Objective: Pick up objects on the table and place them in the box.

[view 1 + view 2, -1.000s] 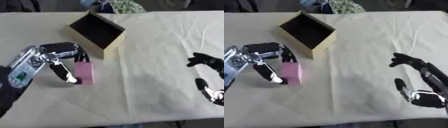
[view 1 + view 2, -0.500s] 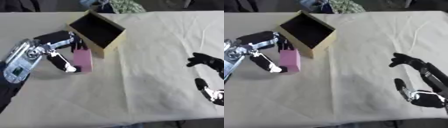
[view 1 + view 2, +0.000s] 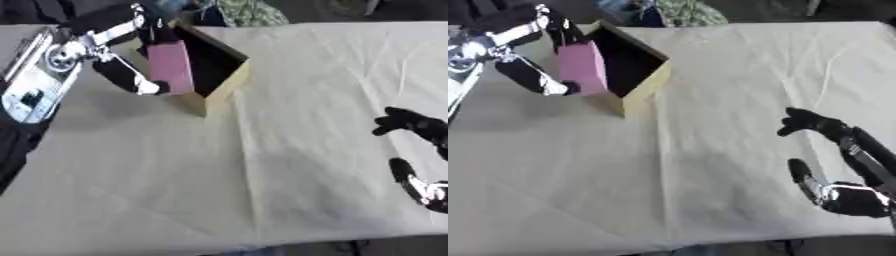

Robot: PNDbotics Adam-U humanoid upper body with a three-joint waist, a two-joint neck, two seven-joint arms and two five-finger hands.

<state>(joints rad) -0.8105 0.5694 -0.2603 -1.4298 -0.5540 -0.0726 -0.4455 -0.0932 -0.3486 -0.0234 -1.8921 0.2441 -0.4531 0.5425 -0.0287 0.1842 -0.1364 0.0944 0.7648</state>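
My left hand (image 3: 131,55) is curled round a pink rectangular block (image 3: 171,67), thumb below and fingers above it. The block hangs upright over the near left wall of the open cardboard box (image 3: 220,86), partly covering its dark inside. The box stands at the far left of the cream-covered table (image 3: 262,170). My right hand (image 3: 820,155) hovers above the table at the right, fingers spread and relaxed, holding nothing.
A patterned cloth bundle (image 3: 249,11) lies beyond the table's far edge behind the box. The table cover shows creases across its middle and right side.
My left hand has lifted the pink block off the table and carried it up and toward the box. The right hand has stayed in place.
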